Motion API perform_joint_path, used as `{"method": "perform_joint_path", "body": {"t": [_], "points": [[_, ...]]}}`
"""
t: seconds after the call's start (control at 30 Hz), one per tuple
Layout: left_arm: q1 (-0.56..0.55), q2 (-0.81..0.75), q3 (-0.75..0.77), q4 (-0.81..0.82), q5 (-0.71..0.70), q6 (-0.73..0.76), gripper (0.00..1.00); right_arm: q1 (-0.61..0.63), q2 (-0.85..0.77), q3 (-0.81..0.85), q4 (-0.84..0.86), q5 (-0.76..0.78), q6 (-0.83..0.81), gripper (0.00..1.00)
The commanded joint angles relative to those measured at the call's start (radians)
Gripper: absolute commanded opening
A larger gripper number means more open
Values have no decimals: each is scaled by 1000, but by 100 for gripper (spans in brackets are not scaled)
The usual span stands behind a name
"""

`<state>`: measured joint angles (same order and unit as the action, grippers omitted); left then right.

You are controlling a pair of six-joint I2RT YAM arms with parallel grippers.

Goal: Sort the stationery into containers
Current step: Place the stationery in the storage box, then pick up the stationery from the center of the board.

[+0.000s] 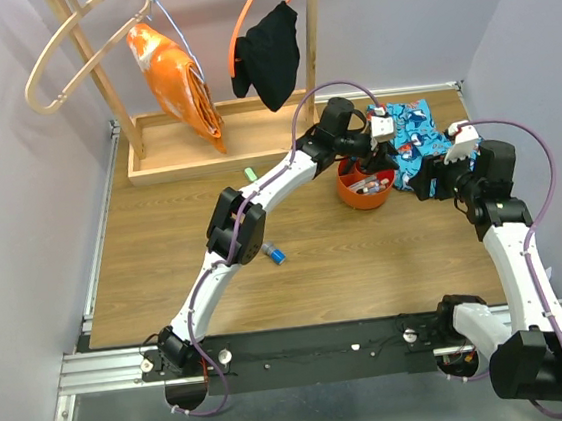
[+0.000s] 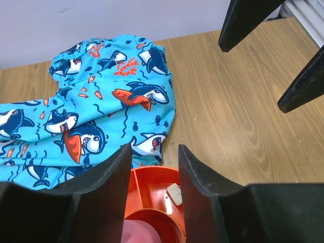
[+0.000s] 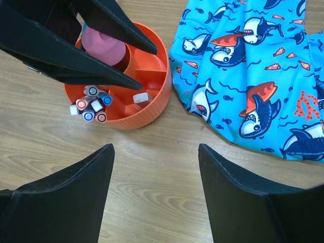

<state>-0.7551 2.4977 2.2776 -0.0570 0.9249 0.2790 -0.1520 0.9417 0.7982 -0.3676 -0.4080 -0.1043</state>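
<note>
Now: drop-off into the orange divided tub (image 3: 142,117), right of centre on the wood table (image 1: 165,253), just beside the shark-print cloth (image 3: 243,76).
L gripper (image 2: 154,152): right over the tub, jaws spread, nothing pinched btwn the tips.
Pink tube (image 3: 104,43): upright in the tub's round middle well, below the L jaws; can't tell if a finger touches it.
R gripper (image 3: 156,149): jaws wide apart, empty, hovering to the right of the tub.
Other stationery: marker bunch (image 3: 92,104) caps-up in one outer section; small white block (image 3: 142,97) in the same section; one blue-tipped pen (image 1: 274,255) loose mid-table, near the L forearm.
Doing it well: prob. lift L straight up w/ jaws apart so fingers don't snag the tube or tip the tub; no sideways drag, cloth is v. close. Loose pen looks like the next pick: come in across its length, grip mid-barrel. R should stay out of L's path.
Writing/brands: none legible; cloth has shark + coral print only, markers too small to read.
</note>
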Motion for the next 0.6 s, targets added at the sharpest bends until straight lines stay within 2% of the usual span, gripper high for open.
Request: {"method": "perform_joint_path", "body": {"t": [0.0, 0.1, 0.2, 0.27, 0.3, 0.33, 0.4, 0.43, 0.5, 0.53, 0.57], "points": [[-3, -40, 14, -4, -23, -9, 54, -8, -6, -11, 25, 0, 14, 75], [7, -127, -9, -1, -38, 0, 58, -9, -7, -8, 21, 0, 12, 75], [39, -268, -110, -32, -32, 47, 59, -9, -14, -7, 15, 1, 6, 75], [81, -372, -182, -171, 24, 128, 59, -9, -20, -7, 10, 1, 0, 75], [100, -407, -205, -237, 41, 243, 59, -9, -21, -10, 9, 0, -6, 75], [115, -436, -239, -397, 51, 318, 60, -9, -26, -13, 9, 0, -8, 75], [172, -493, -254, -579, 63, 460, 62, -9, -35, -25, 12, -5, -9, 75], [190, -500, -250, -751, 51, 591, 63, -9, -37, -28, 15, -6, -8, 75], [252, -490, -224, -930, 16, 745, 63, -9, -41, -40, 18, -17, -5, 75], [273, -478, -177, -1122, -1, 914, 63, -9, -41, -42, 18, -21, -3, 75], [289, -443, -149, -1214, -24, 1015, 63, -9, -41, -44, 18, -25, -3, 75]]}}
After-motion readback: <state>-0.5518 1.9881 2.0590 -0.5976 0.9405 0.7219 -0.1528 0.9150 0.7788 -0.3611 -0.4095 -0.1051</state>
